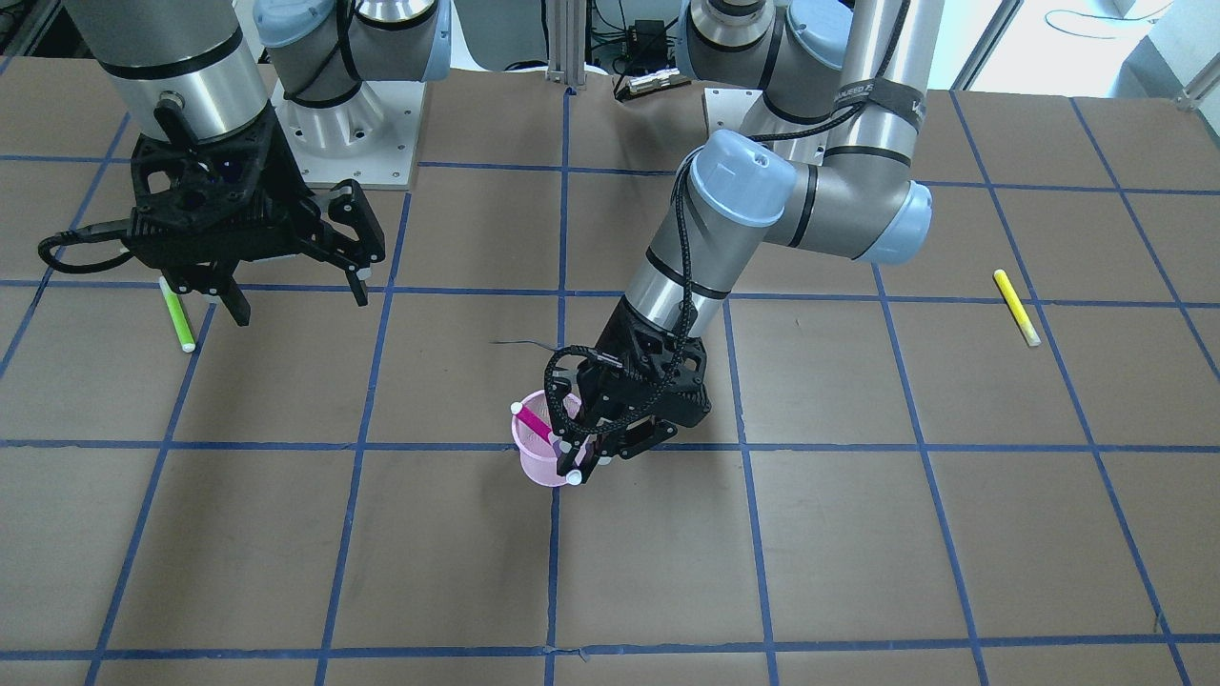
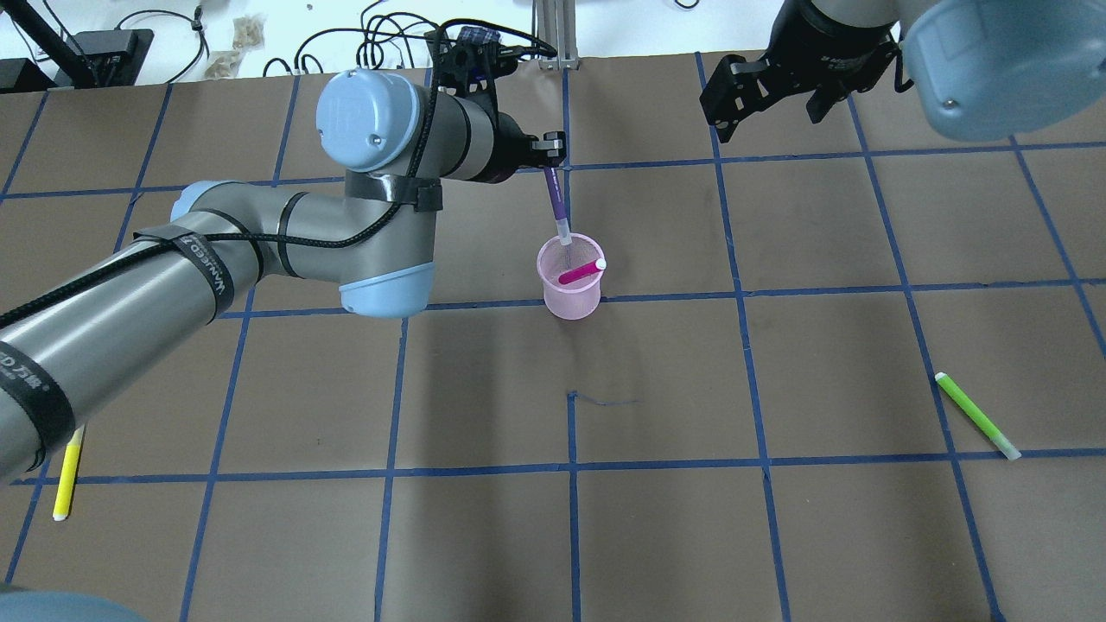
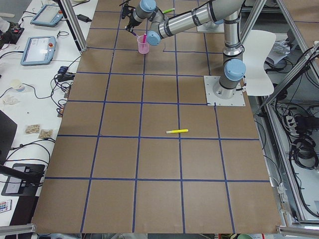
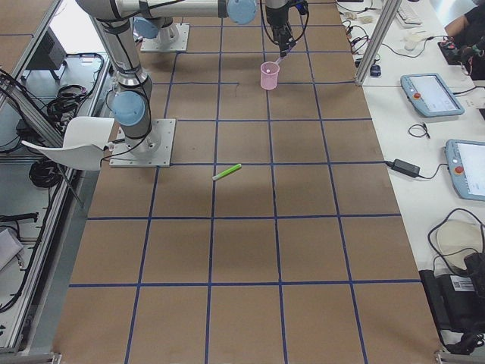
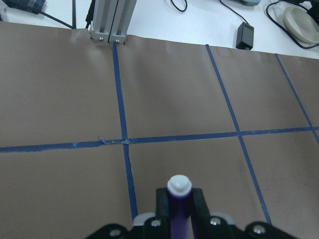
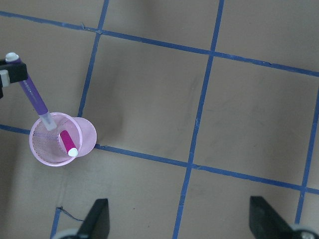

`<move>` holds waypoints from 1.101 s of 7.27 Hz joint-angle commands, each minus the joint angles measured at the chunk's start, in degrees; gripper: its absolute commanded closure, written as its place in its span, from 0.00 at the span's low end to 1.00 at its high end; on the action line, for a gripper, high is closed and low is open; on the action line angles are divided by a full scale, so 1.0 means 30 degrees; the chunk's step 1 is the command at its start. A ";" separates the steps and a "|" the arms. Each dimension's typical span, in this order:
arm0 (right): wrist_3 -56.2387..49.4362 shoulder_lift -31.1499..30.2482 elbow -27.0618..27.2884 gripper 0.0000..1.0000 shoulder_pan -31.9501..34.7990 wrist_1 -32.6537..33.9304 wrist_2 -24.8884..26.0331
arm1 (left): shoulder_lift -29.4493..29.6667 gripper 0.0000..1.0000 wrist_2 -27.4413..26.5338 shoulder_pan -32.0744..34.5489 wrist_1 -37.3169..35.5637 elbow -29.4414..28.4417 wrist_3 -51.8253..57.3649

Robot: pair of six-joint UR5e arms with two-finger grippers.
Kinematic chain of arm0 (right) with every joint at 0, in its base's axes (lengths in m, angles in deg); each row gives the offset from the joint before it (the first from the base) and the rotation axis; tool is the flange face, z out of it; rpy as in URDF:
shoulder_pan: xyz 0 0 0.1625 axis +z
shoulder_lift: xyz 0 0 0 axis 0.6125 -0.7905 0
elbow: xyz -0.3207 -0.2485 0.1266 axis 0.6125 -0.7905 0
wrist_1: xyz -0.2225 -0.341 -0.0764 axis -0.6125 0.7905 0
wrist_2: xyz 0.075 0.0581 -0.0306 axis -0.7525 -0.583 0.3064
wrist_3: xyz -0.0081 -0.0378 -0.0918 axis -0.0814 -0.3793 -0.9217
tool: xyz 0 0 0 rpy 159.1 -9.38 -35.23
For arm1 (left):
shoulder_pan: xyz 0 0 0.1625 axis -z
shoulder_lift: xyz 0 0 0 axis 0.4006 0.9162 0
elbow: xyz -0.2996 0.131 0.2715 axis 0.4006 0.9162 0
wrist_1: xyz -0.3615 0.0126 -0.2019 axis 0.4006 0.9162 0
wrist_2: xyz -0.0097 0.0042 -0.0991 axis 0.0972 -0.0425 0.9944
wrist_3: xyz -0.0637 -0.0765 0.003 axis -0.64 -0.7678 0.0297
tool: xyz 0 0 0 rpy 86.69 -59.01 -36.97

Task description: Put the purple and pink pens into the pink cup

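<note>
My left gripper (image 2: 550,161) clamps the purple pen (image 2: 556,200), slanting down; I think its tip sits just inside the pink cup (image 2: 572,304).

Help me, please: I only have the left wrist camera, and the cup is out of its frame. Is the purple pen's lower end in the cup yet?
Observer: It seems so. In the overhead view the purple pen is tilted in the left gripper. Its lower tip appears just inside the rim of the pink cup.
Operator: Is the pink pen in there already?
Observer: Yes, the pink pen leans inside the cup, with its white end at the rim.
Operator: And the right gripper?
Observer: The right gripper is open, holds nothing and is well away from the cup.
</note>
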 commanded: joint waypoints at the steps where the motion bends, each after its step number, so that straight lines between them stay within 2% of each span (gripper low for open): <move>1: 0.0000 -0.0020 0.0207 0.00 -0.0020 0.0096 -0.0007 | -0.0045 1.00 -0.0033 0.0077 -0.1139 0.0918 0.0015; 5: -0.0030 -0.0020 0.0267 0.00 -0.0020 0.0096 -0.0036 | -0.0251 1.00 -0.0004 0.0136 -0.1199 0.1887 -0.0014; 6: -0.0059 -0.0049 0.0267 0.00 -0.0021 0.0096 -0.0036 | -0.0106 0.33 -0.0004 0.0136 -0.1199 0.1887 -0.0044; 7: -0.0059 -0.0020 0.0267 0.00 -0.0021 0.0125 -0.0065 | -0.0104 0.05 0.0054 0.0136 -0.1199 0.1887 -0.0363; 8: -0.0059 -0.0020 0.0267 0.00 -0.0021 0.0097 -0.0036 | -0.0104 0.00 0.0084 0.0136 -0.1228 0.1858 -0.0482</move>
